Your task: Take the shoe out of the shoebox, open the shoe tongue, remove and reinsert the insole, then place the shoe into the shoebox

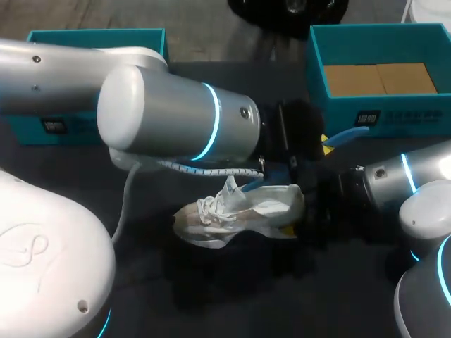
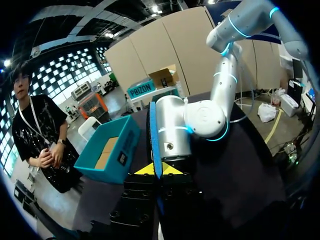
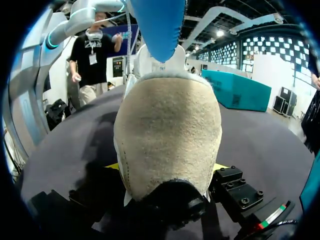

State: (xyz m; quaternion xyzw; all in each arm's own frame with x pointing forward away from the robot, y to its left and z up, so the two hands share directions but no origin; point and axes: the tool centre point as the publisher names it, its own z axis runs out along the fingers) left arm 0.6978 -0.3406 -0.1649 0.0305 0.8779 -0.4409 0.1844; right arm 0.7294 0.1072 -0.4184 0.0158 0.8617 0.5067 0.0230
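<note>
Rough suede-like shoe (image 3: 167,135), smooth blue insole (image 3: 159,25), matt dark table (image 1: 232,303), cardboard-lined shoebox (image 1: 423,113)

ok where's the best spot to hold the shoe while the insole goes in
Grip the heel from behind, a finger each side: it faces the right hand, looks narrow enough, and leaves the top free for the blue insole.

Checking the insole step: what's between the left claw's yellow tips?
The blue insole, edge-on, pinched by the left claw, seen in the left wrist view.
</note>
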